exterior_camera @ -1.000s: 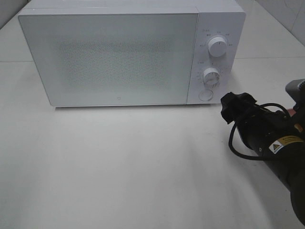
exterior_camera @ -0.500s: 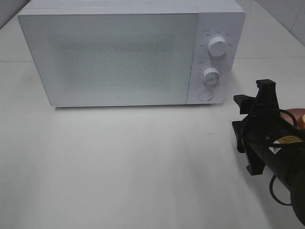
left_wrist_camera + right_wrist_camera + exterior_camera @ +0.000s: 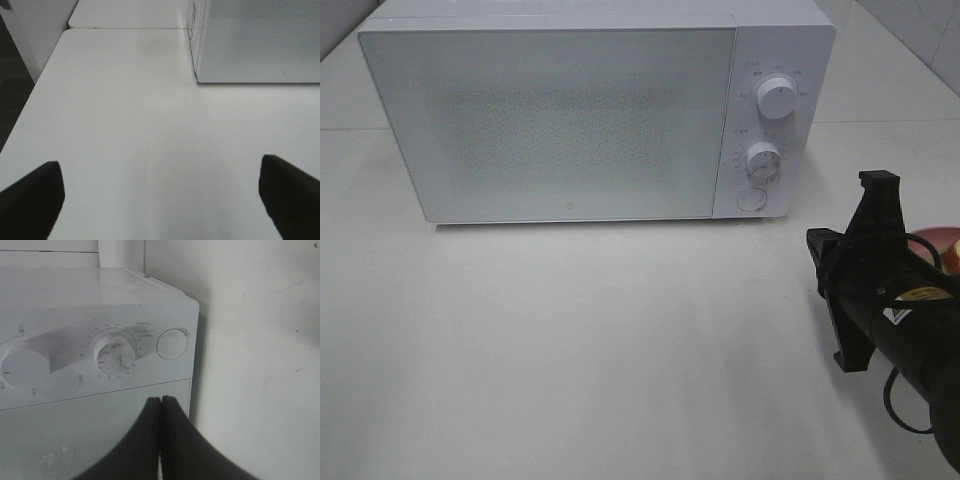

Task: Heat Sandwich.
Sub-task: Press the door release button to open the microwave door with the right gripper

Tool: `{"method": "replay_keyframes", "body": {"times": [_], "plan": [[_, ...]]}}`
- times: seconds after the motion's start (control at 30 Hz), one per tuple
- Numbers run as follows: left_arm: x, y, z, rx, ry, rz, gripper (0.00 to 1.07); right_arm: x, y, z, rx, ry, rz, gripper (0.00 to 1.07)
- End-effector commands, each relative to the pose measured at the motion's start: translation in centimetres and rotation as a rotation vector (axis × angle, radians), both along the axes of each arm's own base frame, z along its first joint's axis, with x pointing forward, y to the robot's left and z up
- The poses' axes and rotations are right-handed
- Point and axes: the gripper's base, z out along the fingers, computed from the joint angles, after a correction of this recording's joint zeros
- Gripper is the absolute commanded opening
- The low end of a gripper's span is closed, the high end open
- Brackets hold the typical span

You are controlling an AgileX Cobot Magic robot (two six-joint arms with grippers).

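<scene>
I cannot see the sandwich in any view. The only trace near it is a curved sliver of the pink plate (image 3: 932,240) showing at the far right of the table (image 3: 570,350), with part of a red-and-yellow thing on it, beside my right arm (image 3: 910,330).

My right gripper (image 3: 161,402) is clenched, the two dark fingers pressed flat against each other with nothing between them. It hangs in the air in front of the microwave (image 3: 570,120), touching nothing (the wrist is rolled, so its own camera shows the oven turned on its side). Beyond the fingertips that camera shows the control panel, with the lower knob (image 3: 115,352) and the round button (image 3: 172,344) beside it. The high camera shows the same panel on the oven's right end: upper knob (image 3: 777,98), lower knob and button stacked downward. The door is closed, and its speckled window hides the inside.

My left gripper (image 3: 160,165) is spread wide and holds nothing. Its two dark fingers sit at opposite edges of the wrist view, with bare white tabletop between them. The microwave's left front corner lies ahead and to one side, well apart from the fingers. This gripper does not appear in the high view.
</scene>
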Motion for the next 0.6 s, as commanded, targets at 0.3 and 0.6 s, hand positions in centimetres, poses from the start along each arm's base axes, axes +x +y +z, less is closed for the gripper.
{"method": "replay_keyframes", "body": {"times": [0.3,0.6], "plan": [[-0.3,0.0,0.0,0.000,-0.025,0.001,1.00,0.9,1.1,-1.2,-0.012,0.062,0.022,0.01],[-0.3,0.0,0.0,0.000,-0.025,0.001,1.00,3.0,2.3,-2.7,-0.029,0.091,0.075,0.01]]}}
